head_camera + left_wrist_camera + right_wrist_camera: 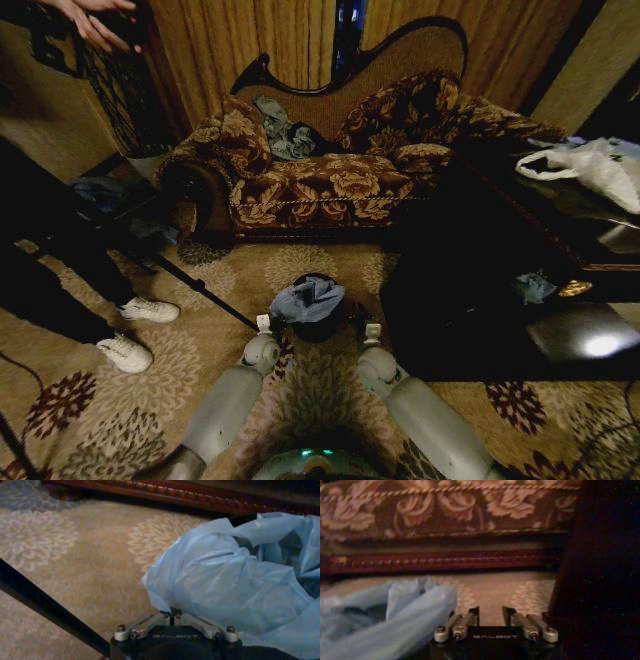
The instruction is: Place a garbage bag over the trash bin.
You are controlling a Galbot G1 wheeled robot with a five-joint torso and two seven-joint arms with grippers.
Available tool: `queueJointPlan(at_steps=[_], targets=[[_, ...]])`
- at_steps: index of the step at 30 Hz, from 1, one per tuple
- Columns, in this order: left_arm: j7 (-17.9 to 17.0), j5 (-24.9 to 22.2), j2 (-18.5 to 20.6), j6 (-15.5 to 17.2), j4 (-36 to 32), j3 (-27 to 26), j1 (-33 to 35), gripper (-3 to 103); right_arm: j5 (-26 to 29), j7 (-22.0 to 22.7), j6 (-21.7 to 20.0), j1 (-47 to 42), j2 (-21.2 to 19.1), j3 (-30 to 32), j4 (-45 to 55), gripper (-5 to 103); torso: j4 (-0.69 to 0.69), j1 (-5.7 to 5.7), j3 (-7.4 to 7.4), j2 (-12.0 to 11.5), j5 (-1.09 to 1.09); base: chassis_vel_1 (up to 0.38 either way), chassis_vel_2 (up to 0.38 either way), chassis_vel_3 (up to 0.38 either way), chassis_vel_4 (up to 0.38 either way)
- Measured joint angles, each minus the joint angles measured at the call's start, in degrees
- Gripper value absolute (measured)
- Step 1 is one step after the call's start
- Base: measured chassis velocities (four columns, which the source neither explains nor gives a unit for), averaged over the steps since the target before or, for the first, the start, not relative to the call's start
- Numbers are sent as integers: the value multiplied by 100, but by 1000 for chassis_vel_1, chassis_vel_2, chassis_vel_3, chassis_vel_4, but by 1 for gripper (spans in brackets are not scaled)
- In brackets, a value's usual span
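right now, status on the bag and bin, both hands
Left hand shut on the garbage bag edge. Right hand open beside it, holding nothing. Bag bunched on the trash bin, rim not covered all round. Nothing in the way.

From my head camera, both arms are smooth, pale grey, tubular segments that taper toward rounded, lighter wrist joints, each capped by a small white block. Between them at the lower edge I see the torso's rounded grey top with a small teal-green indicator light. In the wrist views, the left gripper (171, 614) and right gripper (491, 612) share one build: a black housing printed "GALBOT" in pale letters, silver-grey metal linkage bars fixed with dark round screws, and dark fingers (473, 615).
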Motion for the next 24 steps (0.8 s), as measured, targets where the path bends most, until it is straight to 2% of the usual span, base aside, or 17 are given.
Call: queueJointPlan(at_steps=[1, 2, 4, 5, 8, 9, 11, 13, 15, 17, 22, 24], targets=[[-23, 2, -15, -12, 5, -8, -8, 0, 217, 233, -1, -46, 42, -66, 160, 37, 0, 0, 0, 0, 0, 0, 0, 0, 0], [-23, 2, -15, -12, 5, -8, -8, 0, 217, 233, -1, -46, 42, -66, 160, 37, 0, 0, 0, 0, 0, 0, 0, 0, 0], [-80, 8, -61, -64, 65, -33, -40, 0, 724, 812, -4, -87, 301, -245, 365, 47, 1, 0, 0, 0, 0, 0, 0, 0, 0], [-80, 8, -61, -64, 65, -33, -40, 0, 724, 812, -4, -87, 301, -245, 365, 47, 1, 0, 0, 0, 0, 0, 0, 0, 0], [-82, 54, -102, -106, 83, -12, -37, 0, 1170, 1263, 14, -53, 841, -258, 257, 63, 1, 0, 0, 0, 0, 0, 0, 0, 0], [-82, 54, -102, -106, 83, -12, -37, 0, 1170, 1263, 14, -53, 841, -258, 257, 63, 1, 0, 0, 0, 0, 0, 0, 0, 0], [-79, 84, -133, -109, 81, 4, -24, 0, 1341, 1394, 43, 6, 1091, -222, 162, 74, 1, 0, 0, 0, -1, 0, 0, 0, 0], [-77, 98, -144, -110, 81, 8, -22, 0, 1448, 1445, 50, 38, 1198, -204, 139, 74, 1, 0, 0, 0, -1, 0, 0, 0, 0], [-72, 134, -166, -116, 100, 16, -21, 0, 1804, 1590, 47, 120, 1472, -138, 109, 85, 2, 0, 0, 0, -1, 0, 0, 0, 0], [-70, 144, -167, -117, 123, 18, -32, 0, 1925, 1640, 42, 145, 1582, -116, 75, 95, 2, 0, 0, 0, -1, 0, 0, 0, 0], [-64, 161, -165, -129, 183, 17, -67, 0, 1957, 1636, 37, 140, 1590, -113, 59, 102, 1, 0, 0, 0, -1, 0, 0, 0, 0], [-61, 164, -165, -133, 202, 16, -76, 0, 1947, 1614, 37, 137, 1570, -119, 28, 99, 1, 0, 0, 0, -1, 0, 0, 0, 0]])
